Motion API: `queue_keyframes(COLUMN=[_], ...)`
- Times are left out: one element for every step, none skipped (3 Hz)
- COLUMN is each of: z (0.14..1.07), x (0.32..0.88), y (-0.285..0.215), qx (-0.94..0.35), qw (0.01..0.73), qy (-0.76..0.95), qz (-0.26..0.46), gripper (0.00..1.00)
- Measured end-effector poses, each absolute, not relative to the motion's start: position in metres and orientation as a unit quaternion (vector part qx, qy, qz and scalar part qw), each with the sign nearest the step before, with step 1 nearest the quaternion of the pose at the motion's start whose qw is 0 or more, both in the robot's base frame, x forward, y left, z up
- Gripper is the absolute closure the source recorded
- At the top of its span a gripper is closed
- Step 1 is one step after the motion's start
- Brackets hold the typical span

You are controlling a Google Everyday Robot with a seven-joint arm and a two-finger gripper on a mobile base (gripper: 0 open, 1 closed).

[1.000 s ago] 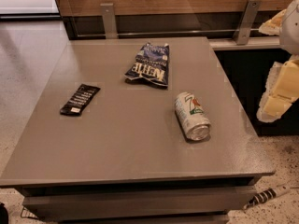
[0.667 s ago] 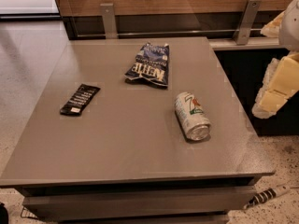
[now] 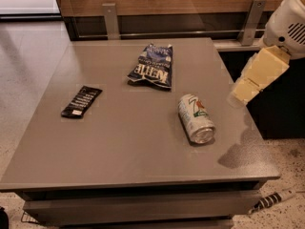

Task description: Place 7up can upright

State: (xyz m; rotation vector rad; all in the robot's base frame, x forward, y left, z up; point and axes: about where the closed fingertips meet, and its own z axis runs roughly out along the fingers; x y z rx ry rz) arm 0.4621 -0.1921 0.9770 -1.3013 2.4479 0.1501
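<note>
The gripper (image 3: pixel 244 90) has moved leftward, now hovering above the table (image 3: pixel 119 147) at its right edge.

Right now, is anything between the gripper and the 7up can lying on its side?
Nothing visible. The gripper hovers over the right edge of the table, up and right of the 7up can, with only tabletop between them. The chip bag lies behind the can and the black packet far to the left, both off that line.

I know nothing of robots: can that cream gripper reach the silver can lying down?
Probably yes. The gripper hangs over the grey table's right edge, beside the small silver-white 7up can lying on its side; nothing stands between them.
</note>
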Motion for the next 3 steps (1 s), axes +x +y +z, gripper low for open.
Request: queue_keyframes(z=[0.970,0.962,0.946], x=[0.470,0.481,0.492], y=[-0.168,-0.148,-0.143], qx=[-0.422,-0.379,-0.325], qw=[0.161,0.145,0.118], qy=[0.890,0.912,0.936], qz=[0.059,0.065,0.070], gripper=[0.00,0.00,0.00])
